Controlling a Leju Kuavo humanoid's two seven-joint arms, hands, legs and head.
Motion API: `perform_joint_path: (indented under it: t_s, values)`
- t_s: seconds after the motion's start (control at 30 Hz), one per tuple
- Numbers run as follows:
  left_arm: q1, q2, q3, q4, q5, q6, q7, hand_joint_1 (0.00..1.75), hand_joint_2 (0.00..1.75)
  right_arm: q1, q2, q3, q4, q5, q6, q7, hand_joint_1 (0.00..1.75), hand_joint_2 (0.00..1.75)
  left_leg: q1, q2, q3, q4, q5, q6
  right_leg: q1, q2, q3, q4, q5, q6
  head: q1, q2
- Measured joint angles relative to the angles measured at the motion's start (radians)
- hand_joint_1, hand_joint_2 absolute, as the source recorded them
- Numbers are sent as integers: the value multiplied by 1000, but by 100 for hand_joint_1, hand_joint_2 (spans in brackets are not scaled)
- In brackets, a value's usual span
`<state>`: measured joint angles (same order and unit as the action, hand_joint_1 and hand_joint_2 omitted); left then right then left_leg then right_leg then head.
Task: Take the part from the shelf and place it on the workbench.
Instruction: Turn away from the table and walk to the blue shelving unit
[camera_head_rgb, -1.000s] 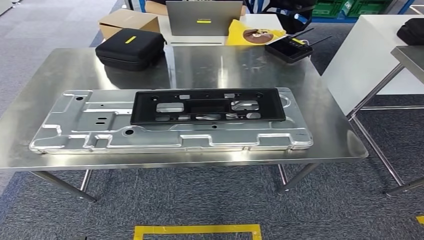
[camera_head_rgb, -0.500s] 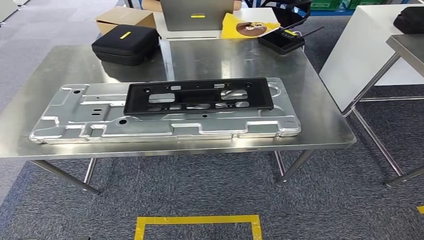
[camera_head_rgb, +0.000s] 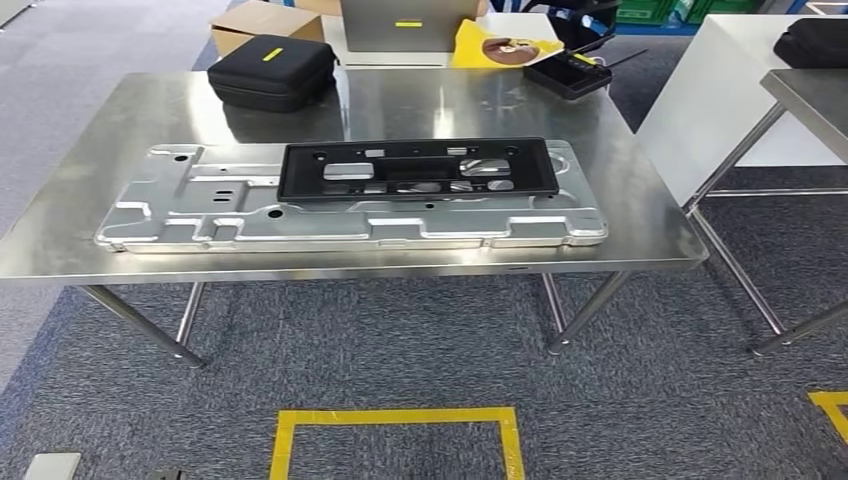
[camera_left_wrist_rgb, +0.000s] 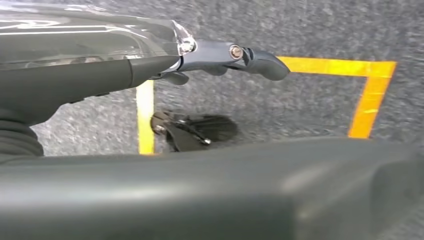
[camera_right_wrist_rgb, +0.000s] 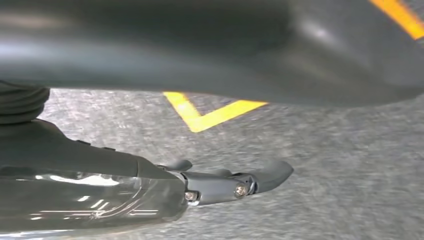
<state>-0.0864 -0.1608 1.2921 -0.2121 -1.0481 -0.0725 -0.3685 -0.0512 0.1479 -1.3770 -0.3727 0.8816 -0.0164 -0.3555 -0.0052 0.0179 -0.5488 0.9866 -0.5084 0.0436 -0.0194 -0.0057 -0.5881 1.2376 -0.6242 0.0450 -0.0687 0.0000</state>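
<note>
A black plastic frame part (camera_head_rgb: 418, 169) lies flat on a long silver stamped metal panel (camera_head_rgb: 200, 215), which rests on the steel workbench (camera_head_rgb: 80, 240) in the head view. Both arms hang down over the grey carpet. In the left wrist view my left hand (camera_left_wrist_rgb: 220, 55) has its fingers stretched out and holds nothing. My right hand (camera_right_wrist_rgb: 225, 185) in the right wrist view is the same, fingers straight and nothing in it. Both hands are well away from the bench and the part.
A black zip case (camera_head_rgb: 272, 70) sits at the bench's far left. Behind it are a cardboard box (camera_head_rgb: 262, 20), a laptop (camera_head_rgb: 405, 20) and a yellow bag (camera_head_rgb: 500, 45); a black device with antennas sits at the bench's far right. A white table (camera_head_rgb: 740, 90) stands right. Yellow floor tape (camera_head_rgb: 395, 418) marks a square.
The whole head picture has shifted: the camera has moved, so the bench now sits higher and further right in view. The part and panel keep their place on the bench.
</note>
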Motion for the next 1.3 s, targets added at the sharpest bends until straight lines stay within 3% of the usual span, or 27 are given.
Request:
perform_joint_path:
  t_s: [0.07, 0.13, 0.2, 0.23, 0.3, 0.37, 0.4, 0.43, 0.47, 0.5, 0.57, 0.63, 0.67, 0.73, 0.77, 0.83, 0.87, 0.9, 0.93, 0.97, 1.0, 1.07, 1.13, 1.17, 1.23, 1.27, 1.3]
  values:
    - [0, 0, 0, 0, -2, 0, 0, 0, 0, -3, -4, 6, 12, 8, -9, 14, 0, 0, -2, 0, -26, 18, 9, -6, 1, 0, 108, -149, 28, -4, 0, 0]
    - [-1, -1, 0, 0, -3, 0, 0, 0, 0, -7, -8, 11, 21, 14, -14, 22, 0, 0, -5, 0, -43, 32, 20, -17, 4, 1, 169, -250, 21, -10, -1, 0]
    - [0, -1, 0, 0, -4, 0, 0, 0, 0, -7, -10, 13, 30, 23, -17, 37, 0, 0, -5, -1, -53, 36, 32, -29, 5, 0, 167, -266, 21, -21, -1, 0]
    - [1, -1, 0, 0, -7, 0, 0, 0, 0, -6, -10, 14, 35, 30, -19, 50, 0, 0, -3, -3, -58, 41, 25, -36, 4, -2, 159, -267, 28, -30, -1, 0]
    - [3, -1, 0, 0, -11, 0, 0, 0, 0, -6, -12, 19, 44, 43, -27, 75, 0, 0, 1, -7, -74, 89, -42, -50, 1, -7, 136, -268, 48, -51, -2, 0]
    - [3, -1, 0, 0, -14, 0, 0, 0, 0, -6, -12, 21, 50, 48, -33, 89, 0, 0, 5, -8, -101, 207, -139, -60, 3, -9, 106, -266, 70, -58, -2, 0]
    - [2, -1, 0, 0, -14, 0, 0, 0, 0, -6, -13, 21, 53, 48, -34, 91, 0, 0, 7, -9, -109, 267, -166, -62, 4, -10, 88, -263, 82, -58, -2, 0]
    - [2, -1, 0, 0, -14, 0, 0, 0, 0, -6, -13, 21, 56, 49, -34, 93, 0, 0, 8, -9, -106, 305, -169, -63, 5, -11, 71, -260, 93, -57, -2, 0]
    - [2, -1, 0, 0, -14, 0, 0, 0, 0, -6, -13, 22, 58, 50, -34, 93, 0, 0, 9, -9, -87, 309, -149, -63, 5, -11, 54, -255, 103, -56, -2, 0]
    - [2, -1, 0, 0, -14, 0, 0, 0, 0, -6, -13, 23, 61, 51, -34, 93, 0, 0, 9, -9, -49, 273, -118, -61, 5, -12, 37, -250, 111, -53, -2, 0]
    - [-1, -1, 0, 0, -14, 0, 0, 0, 0, -8, -12, 26, 66, 54, -34, 94, 0, 0, 7, -10, 64, 125, -80, -52, 7, -11, 14, -238, 125, -47, -2, 0]
    - [-4, -1, -1, -1, -14, 0, 0, 0, 0, -9, -11, 31, 70, 57, -34, 94, 0, 0, 3, -11, 148, -2, -89, -40, 8, -11, 0, -231, 141, -37, -2, 0]
    - [-5, -1, -1, -1, -14, 0, 0, 0, 0, -9, -11, 33, 72, 58, -34, 94, 0, 0, 0, -11, 162, -30, -95, -35, 9, -12, -5, -230, 150, -31, -2, 0]
    - [-5, -2, -1, -1, -14, 0, 0, 0, 0, -9, -11, 36, 74, 58, -34, 94, 0, 0, 1, -8, 146, -39, -86, -23, 8, -10, -19, -228, 161, -19, -2, 0]
    - [-4, -2, -1, -1, -14, 0, 0, 0, 0, -8, -12, 36, 76, 58, -34, 94, 0, 0, 2, -5, 132, -39, -75, -14, 8, -8, -28, -217, 142, -15, -1, 0]
    - [-3, -4, -1, -1, -14, 0, 0, 0, 0, -6, -12, 37, 78, 58, -32, 94, 0, 0, 4, -1, 101, -40, -48, 0, 6, -3, -53, -141, 50, -12, 2, 0]
    - [-2, -4, -1, -1, -15, 0, 0, 0, 0, -6, -12, 37, 79, 59, -32, 93, 0, 0, 3, 0, 85, -40, -35, 3, 5, -1, -65, -78, -2, -11, 3, 0]
    - [-2, -4, -1, -1, -15, 0, 0, 0, 0, -6, -13, 37, 80, 59, -31, 93, 0, 0, 2, 1, 68, -38, -23, 4, 5, -1, -74, -15, -36, -9, 4, 0]
    - [-2, -4, -1, -1, -15, 0, 0, 0, 0, -6, -13, 38, 80, 60, -31, 92, 0, 0, 1, 2, 52, -35, -12, 4, 5, 0, -74, 32, -45, -7, 4, 0]
    - [-2, -4, -1, -1, -15, 0, 0, 0, 0, -6, -13, 38, 80, 61, -30, 91, 0, 0, 0, 3, 35, -30, -3, 3, 5, 0, -60, 49, -31, -4, 4, 0]
    - [-2, -4, -1, -1, -15, 0, 0, 0, 0, -6, -13, 39, 81, 62, -29, 91, 0, 0, 0, 4, 17, -22, 6, 1, 5, 0, -29, 30, -2, -3, 4, 0]
    - [-2, -4, -1, -1, -16, 0, 0, 0, 0, -9, -13, 40, 81, 63, -28, 88, 0, 0, -1, 4, -15, -2, 17, -4, 6, 0, 77, -98, 39, -5, 4, 0]
    - [-3, -4, -1, -1, -16, 0, 0, 0, 0, -13, -14, 42, 82, 65, -28, 85, 0, 0, -5, 3, -37, 19, 27, -12, 8, 1, 168, -232, 31, -15, 4, 0]
    - [-3, -4, -1, -1, -17, 0, 0, 0, 0, -15, -14, 43, 82, 66, -28, 84, 0, 0, -6, 3, -45, 25, 33, -17, 10, 1, 187, -265, 23, -19, 3, 0]
    - [-2, -4, -1, -1, -17, 0, 0, 0, 0, -16, -14, 43, 84, 67, -27, 82, 0, 0, -6, 2, -57, 30, 43, -29, 8, 0, 178, -276, 25, -32, 3, 0]
    - [-1, -4, -1, -1, -17, 0, -1, 0, 0, -15, -13, 43, 85, 67, -26, 82, 0, 0, -5, 0, -64, 39, 28, -36, 6, -2, 167, -276, 33, -42, 2, 0]
    - [1, -4, -1, -1, -17, 0, -1, 0, 0, -15, -13, 43, 86, 67, -26, 82, 0, 0, -3, -2, -72, 61, -5, -43, 4, -5, 154, -275, 43, -52, 2, 0]
